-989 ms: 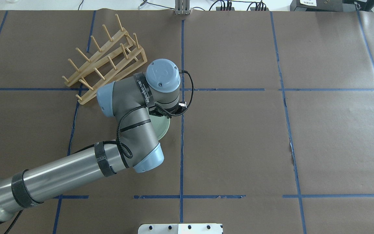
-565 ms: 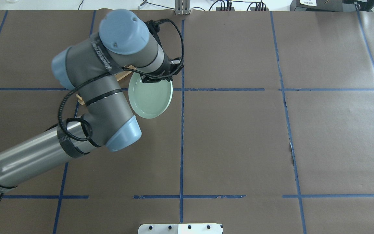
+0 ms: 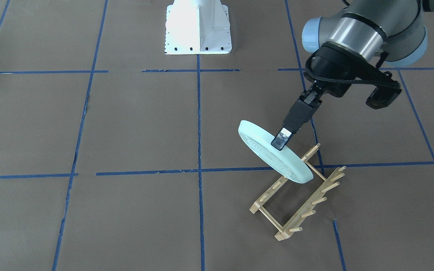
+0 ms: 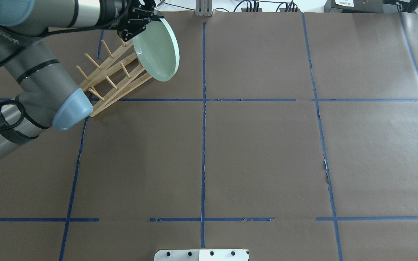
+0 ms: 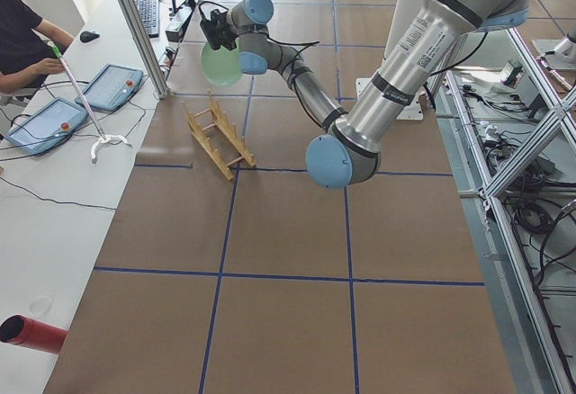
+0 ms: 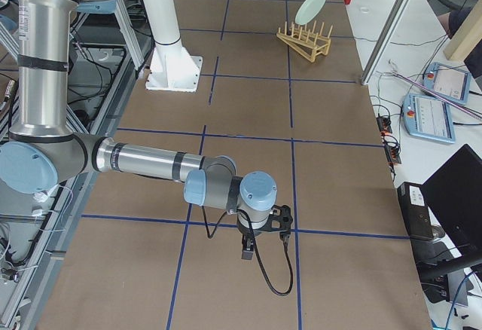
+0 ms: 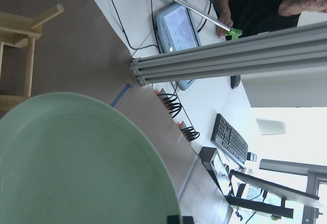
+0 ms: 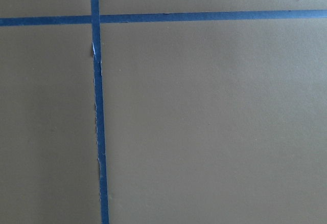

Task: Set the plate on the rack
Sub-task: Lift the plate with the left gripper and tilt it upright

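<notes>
Grey left arm [image 4: 38, 78] stretches forward, pincer [image 3: 279, 142] holding plate [image 3: 256, 145] tilted over rack [image 3: 281, 235].

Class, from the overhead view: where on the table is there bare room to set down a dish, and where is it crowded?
Bare: the taped squares right of the centre tape line. Crowded: the far-left corner, where the left claw holds the plate over the rack.

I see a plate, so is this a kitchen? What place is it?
Probably a robot lab: a brown paper-covered table gridded with blue tape, grey-and-blue robot arms, and grey control tablets on a white bench.
</notes>
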`<act>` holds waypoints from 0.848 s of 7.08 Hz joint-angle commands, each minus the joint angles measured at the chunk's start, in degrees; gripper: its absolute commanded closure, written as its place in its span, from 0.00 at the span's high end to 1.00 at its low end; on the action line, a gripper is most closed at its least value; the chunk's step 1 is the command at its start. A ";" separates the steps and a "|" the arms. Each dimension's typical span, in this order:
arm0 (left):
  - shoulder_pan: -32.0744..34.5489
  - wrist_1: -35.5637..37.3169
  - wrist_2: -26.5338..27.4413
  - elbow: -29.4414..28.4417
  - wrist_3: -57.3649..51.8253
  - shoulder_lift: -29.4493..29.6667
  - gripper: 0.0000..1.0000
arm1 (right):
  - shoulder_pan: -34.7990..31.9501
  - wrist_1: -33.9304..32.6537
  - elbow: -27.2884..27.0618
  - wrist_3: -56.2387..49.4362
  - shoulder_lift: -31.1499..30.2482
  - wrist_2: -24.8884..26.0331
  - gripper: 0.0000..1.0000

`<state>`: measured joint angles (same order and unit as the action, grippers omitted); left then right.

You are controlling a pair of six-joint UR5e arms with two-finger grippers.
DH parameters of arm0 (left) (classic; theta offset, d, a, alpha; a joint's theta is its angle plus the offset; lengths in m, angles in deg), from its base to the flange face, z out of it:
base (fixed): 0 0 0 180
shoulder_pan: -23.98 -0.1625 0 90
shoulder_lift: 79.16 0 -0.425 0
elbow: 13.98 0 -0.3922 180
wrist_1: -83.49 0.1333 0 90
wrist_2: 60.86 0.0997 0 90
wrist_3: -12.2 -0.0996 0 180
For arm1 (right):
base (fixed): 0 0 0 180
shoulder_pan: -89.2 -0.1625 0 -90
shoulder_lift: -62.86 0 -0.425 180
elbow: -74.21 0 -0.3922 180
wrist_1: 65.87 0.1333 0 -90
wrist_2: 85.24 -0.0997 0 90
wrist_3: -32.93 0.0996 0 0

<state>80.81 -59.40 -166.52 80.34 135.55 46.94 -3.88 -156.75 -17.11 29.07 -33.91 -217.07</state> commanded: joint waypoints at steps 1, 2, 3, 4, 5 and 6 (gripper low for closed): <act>1.27 -16.29 6.82 -6.15 3.55 -2.50 0.00 | 0.00 0.00 0.00 0.00 0.00 0.00 1.00; 1.00 -22.12 7.22 -7.74 2.95 -4.69 0.00 | 0.00 0.00 0.00 0.00 0.00 0.00 1.00; 0.83 -23.57 7.39 -9.76 1.90 -4.98 0.00 | 0.00 0.00 0.00 0.00 0.00 0.00 1.00; 0.74 -24.97 9.31 -10.82 1.81 -4.89 0.00 | 0.00 0.00 0.00 0.00 0.00 0.00 1.00; 0.65 -27.94 10.11 -12.83 1.81 -4.72 0.00 | 0.00 0.00 0.00 0.00 0.00 0.00 1.00; -0.05 -28.41 11.86 -13.99 1.89 -4.54 0.00 | 0.00 0.00 -0.09 0.00 0.00 0.00 1.00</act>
<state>81.33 -86.22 -156.45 68.06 137.43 42.25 -3.88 -156.75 -17.12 29.07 -33.91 -217.07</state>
